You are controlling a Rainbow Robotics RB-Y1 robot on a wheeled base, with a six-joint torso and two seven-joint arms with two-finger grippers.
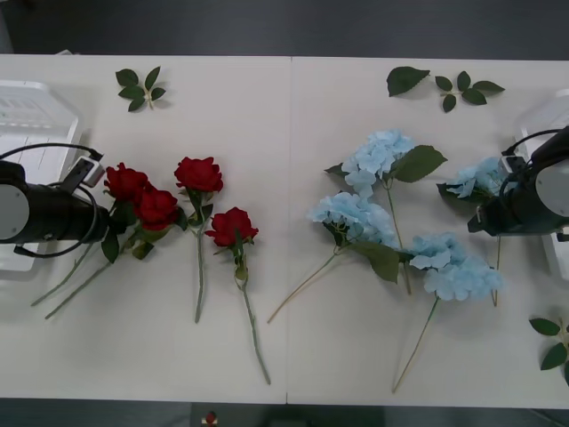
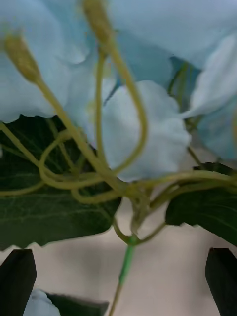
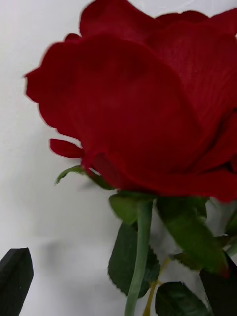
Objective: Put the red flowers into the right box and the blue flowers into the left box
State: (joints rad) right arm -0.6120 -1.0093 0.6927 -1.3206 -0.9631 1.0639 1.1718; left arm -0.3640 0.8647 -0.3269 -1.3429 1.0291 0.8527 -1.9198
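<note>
The white table [image 1: 284,222] carries everything: the left box [image 1: 31,116] at the far left edge, the right box [image 1: 556,116] showing at the far right edge, both without flowers as far as can be seen. The blue flowers [image 1: 373,222] spread across the right half of the front view, four heads with stems running toward the lower edge; the red flowers [image 1: 178,209] lie in the left half, four roses.

The right gripper [image 2: 121,281] sits over the rightmost hydrangea head at the right edge, black fingers spread wide, the thin stem between them, nothing held. The left gripper [image 3: 118,284] is at the leftmost roses, likewise open around a rose stem.

Both arms seem to be setting up a pick. Close on the stem just under the head, not on petals or leaves, and lift straight so neighbouring stems do not drag.
</note>
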